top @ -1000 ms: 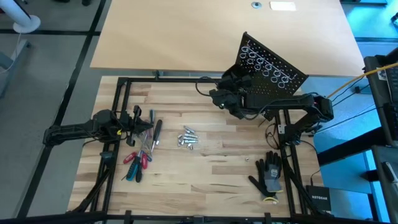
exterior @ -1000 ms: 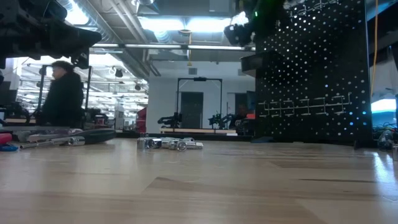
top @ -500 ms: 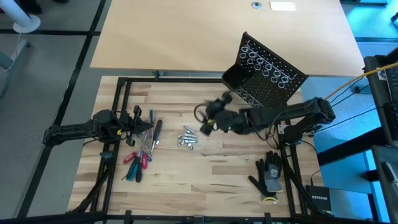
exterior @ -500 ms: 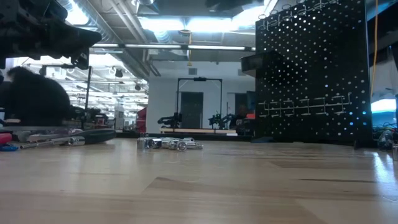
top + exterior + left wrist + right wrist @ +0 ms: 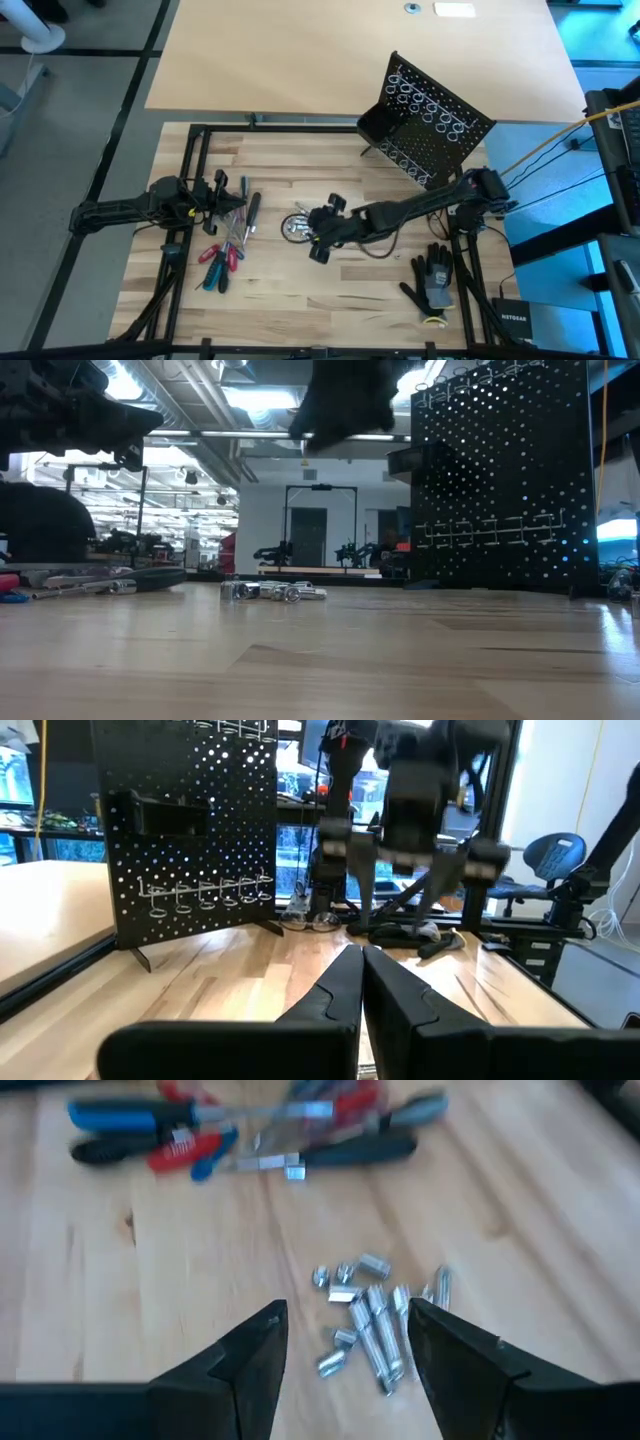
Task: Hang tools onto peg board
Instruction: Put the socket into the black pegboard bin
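Right hand (image 5: 322,229) has swung from peg board (image 5: 430,120) to above silver bits (image 5: 372,1325), fingers apart

The table (image 5: 330,290) is pale wood with light and darker strips. The peg board (image 5: 432,125) at far right is black, dotted with small holes, and it carries silver wire rings (image 5: 425,100). The screwdrivers (image 5: 228,245) at left have red, blue and black handles. The small bits (image 5: 375,1325) in the middle are silver. The glove (image 5: 432,280) at near right is black and grey. Both arms are dark.
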You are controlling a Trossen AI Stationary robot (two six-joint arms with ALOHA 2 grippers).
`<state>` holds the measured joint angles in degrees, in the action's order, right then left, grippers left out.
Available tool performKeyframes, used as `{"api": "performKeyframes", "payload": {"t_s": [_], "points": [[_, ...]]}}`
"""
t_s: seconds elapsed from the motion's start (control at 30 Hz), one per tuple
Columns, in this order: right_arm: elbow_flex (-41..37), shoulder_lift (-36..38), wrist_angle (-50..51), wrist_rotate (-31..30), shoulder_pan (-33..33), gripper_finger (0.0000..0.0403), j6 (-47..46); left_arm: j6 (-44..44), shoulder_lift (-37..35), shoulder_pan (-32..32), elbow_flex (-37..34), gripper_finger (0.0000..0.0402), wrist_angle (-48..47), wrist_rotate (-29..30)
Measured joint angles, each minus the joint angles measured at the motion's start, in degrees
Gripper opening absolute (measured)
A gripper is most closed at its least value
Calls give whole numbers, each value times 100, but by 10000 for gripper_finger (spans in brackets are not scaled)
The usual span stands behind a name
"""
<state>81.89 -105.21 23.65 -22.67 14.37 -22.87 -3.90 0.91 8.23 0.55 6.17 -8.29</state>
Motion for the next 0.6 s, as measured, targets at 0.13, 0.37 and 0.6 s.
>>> {"api": "performKeyframes", "payload": {"t_s": [0.13,0.37,0.6], "points": [[0,-437,-17,184,-2,208,-392,-12,0,0,-2,1,0,0],[-2,-1089,-231,497,-7,208,-1349,-15,-2,0,1,1,-2,0],[-2,-1485,-493,427,-74,208,-2194,-15,-2,0,1,1,-3,0]]}}
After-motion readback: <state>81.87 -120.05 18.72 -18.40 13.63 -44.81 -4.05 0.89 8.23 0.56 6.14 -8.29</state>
